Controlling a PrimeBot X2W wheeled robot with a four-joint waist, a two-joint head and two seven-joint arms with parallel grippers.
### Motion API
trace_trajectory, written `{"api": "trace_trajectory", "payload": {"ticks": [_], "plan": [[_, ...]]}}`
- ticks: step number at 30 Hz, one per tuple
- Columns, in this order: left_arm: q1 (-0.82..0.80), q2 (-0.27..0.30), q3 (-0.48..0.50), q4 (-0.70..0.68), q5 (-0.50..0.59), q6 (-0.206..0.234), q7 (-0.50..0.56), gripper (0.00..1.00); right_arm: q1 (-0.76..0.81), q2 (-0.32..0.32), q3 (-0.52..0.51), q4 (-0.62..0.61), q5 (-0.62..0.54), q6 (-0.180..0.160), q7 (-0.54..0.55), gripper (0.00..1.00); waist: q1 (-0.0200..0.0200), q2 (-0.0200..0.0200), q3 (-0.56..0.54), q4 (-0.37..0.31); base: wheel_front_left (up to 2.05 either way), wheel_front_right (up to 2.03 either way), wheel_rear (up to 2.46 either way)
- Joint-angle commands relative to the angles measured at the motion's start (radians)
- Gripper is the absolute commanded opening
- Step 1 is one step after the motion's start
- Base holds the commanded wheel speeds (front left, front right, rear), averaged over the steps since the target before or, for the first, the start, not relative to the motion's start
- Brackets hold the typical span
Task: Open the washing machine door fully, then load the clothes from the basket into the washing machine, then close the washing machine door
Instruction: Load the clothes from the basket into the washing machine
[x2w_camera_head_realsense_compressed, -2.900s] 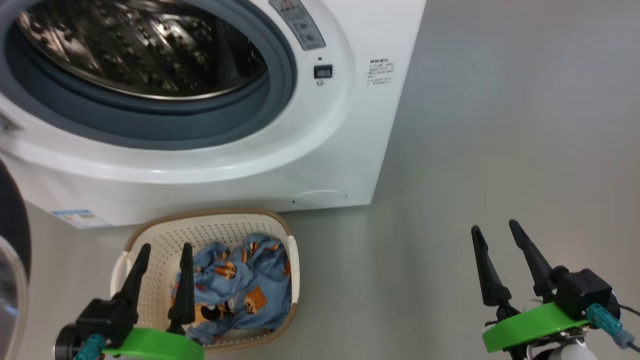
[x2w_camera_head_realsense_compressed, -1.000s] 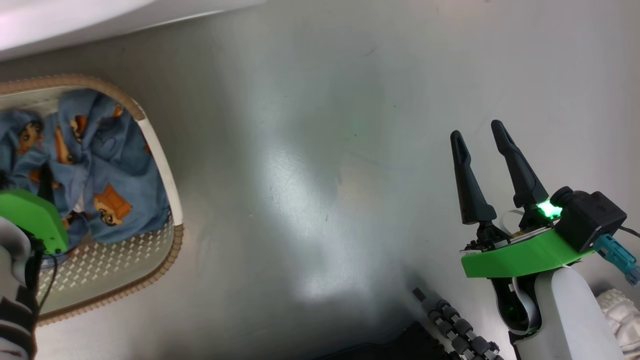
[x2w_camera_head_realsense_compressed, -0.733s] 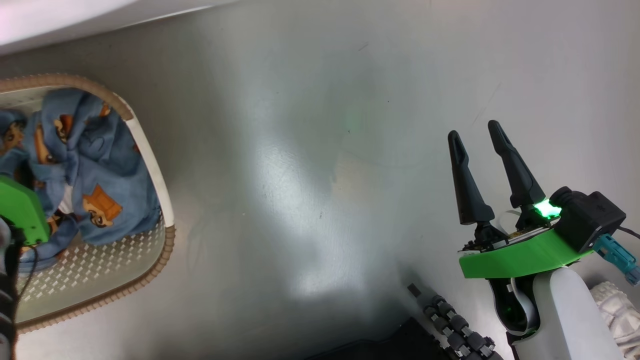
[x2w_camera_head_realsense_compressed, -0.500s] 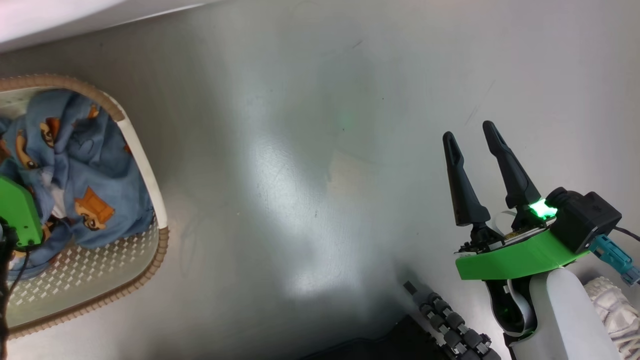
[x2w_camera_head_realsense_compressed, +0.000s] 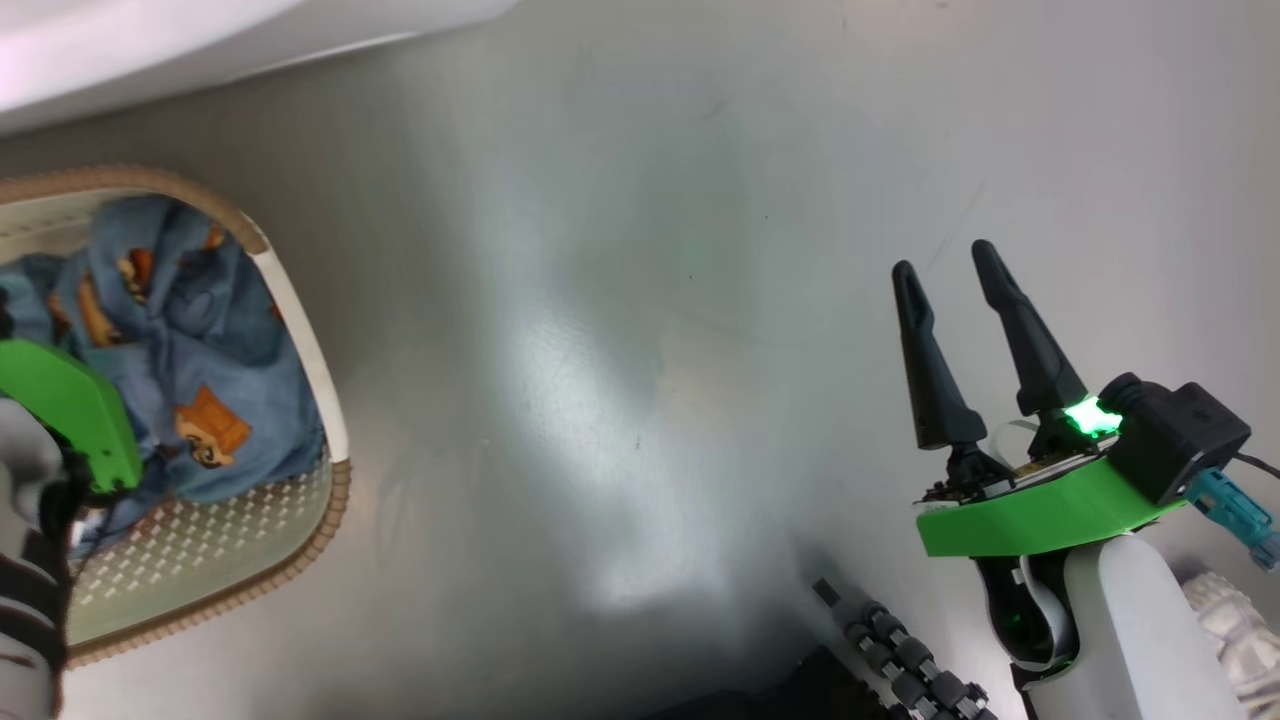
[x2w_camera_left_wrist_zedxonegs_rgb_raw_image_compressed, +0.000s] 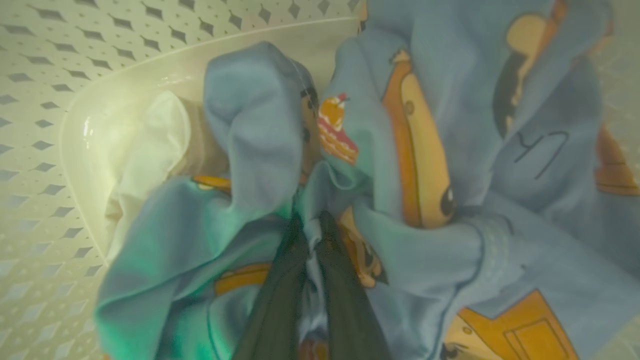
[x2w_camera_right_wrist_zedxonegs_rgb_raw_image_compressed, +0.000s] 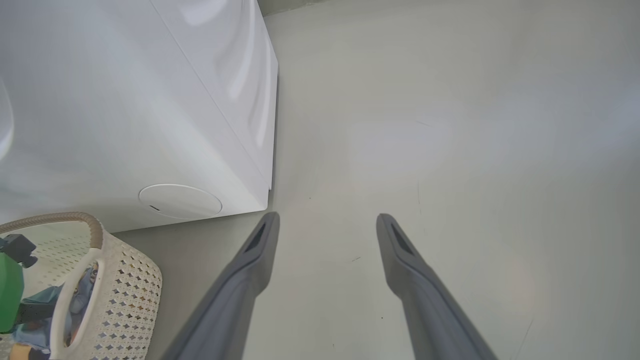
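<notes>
The clothes (x2w_camera_left_wrist_zedxonegs_rgb_raw_image_compressed: 425, 125), light blue with orange cartoon figures, lie bunched in the cream perforated basket (x2w_camera_left_wrist_zedxonegs_rgb_raw_image_compressed: 45, 100). My left gripper (x2w_camera_left_wrist_zedxonegs_rgb_raw_image_compressed: 312, 235) is shut on a fold of the clothes, with fabric pinched between its dark fingers. In the head view the basket (x2w_camera_head_realsense_compressed: 300, 330) sits at the left with the clothes (x2w_camera_head_realsense_compressed: 200, 340) inside, and my left wrist's green mount covers the fingers. My right gripper (x2w_camera_head_realsense_compressed: 945, 260) hangs open over bare floor at the right, holding nothing. The washing machine (x2w_camera_right_wrist_zedxonegs_rgb_raw_image_compressed: 125, 100) stands behind the basket (x2w_camera_right_wrist_zedxonegs_rgb_raw_image_compressed: 130, 295); its door is out of view.
Grey floor (x2w_camera_head_realsense_compressed: 600, 350) spreads between the basket and my right arm. A dark ribbed cable (x2w_camera_head_realsense_compressed: 900, 670) and a white knitted object (x2w_camera_head_realsense_compressed: 1235, 620) lie at the lower right. The machine's round white flap (x2w_camera_right_wrist_zedxonegs_rgb_raw_image_compressed: 180, 201) faces the basket.
My left gripper has shut on the clothes in the basket. The head camera has tilted down from the drum to the floor. The right gripper has stayed open and moved lower.
</notes>
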Motion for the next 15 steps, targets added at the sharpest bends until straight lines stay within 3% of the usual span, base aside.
{"api": "trace_trajectory", "payload": {"ticks": [1,15], "plan": [[0.063,0.029,0.01,-0.009,-0.016,-0.004,-0.029,0.0,0.018,-0.002,0.009,-0.017,0.002,0.002,-0.005,1.0,0.0,0.0,-0.027,0.017,0.0,0.0,0.0],[0.189,-0.076,-0.056,-0.089,-0.125,-0.005,-0.29,0.0,0.01,-0.002,-0.01,0.03,-0.006,0.002,-0.005,1.0,0.0,0.0,-0.196,0.109,0.0,0.0,0.0]]}}
